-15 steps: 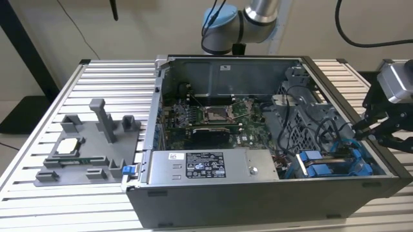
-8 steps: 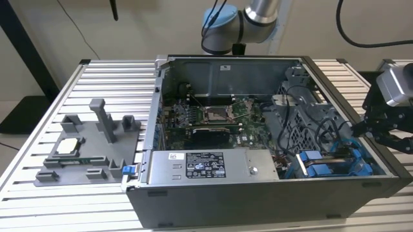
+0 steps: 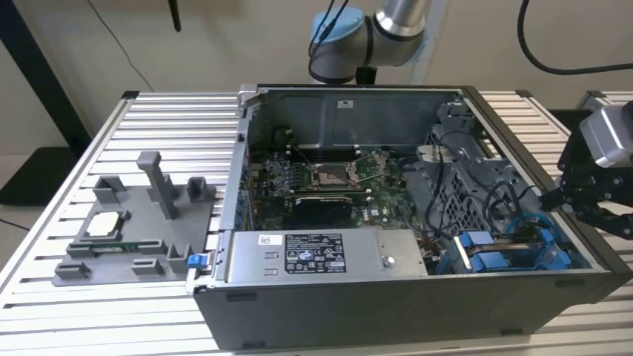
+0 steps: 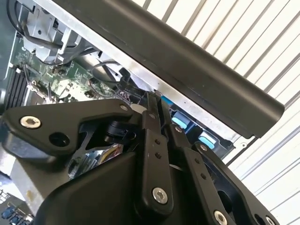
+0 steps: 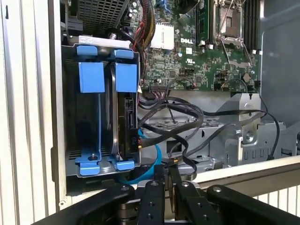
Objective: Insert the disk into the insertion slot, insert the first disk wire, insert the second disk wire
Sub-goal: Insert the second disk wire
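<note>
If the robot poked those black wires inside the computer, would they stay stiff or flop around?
Probably flop. The black wires sag in loose curved loops across the grey metal cage, so they would likely bend and slide aside. They look thin, so likely light too. Their ends seem plugged in, so they would probably spring back.

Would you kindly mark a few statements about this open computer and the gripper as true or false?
1. The case is open, with the motherboard exposed. True.
2. The gripper hangs over the motherboard. False: it is at the case's edge on the exterior view's right, beside the slot.
3. The slot has blue tabs. True.
4. A cooler covers the processor socket. False: the socket is bare.
</note>
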You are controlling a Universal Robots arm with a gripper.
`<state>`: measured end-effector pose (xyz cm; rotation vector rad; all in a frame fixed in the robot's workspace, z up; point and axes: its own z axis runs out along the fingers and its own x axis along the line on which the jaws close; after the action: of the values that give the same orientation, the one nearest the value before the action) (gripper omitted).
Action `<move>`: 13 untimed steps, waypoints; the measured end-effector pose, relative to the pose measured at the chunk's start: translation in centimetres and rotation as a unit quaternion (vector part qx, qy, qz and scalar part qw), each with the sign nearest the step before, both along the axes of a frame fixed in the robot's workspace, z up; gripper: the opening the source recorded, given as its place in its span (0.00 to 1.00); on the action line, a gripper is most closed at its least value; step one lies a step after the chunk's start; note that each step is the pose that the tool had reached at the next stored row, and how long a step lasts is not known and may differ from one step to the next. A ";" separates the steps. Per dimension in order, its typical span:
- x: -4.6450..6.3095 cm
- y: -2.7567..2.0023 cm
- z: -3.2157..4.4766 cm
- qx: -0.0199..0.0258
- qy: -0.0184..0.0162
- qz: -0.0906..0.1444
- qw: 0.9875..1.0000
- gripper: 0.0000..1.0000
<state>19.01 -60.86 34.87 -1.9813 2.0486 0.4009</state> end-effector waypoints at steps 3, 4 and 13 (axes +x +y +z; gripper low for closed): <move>-0.3 0.01 0.10 0.000 0.000 -0.001 1.000 0.00; -0.5 0.03 0.20 0.000 0.000 -0.001 1.000 0.00; -2.2 0.15 1.36 0.000 0.000 -0.002 1.000 0.00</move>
<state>16.81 -60.72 36.23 -1.9760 2.0530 0.4000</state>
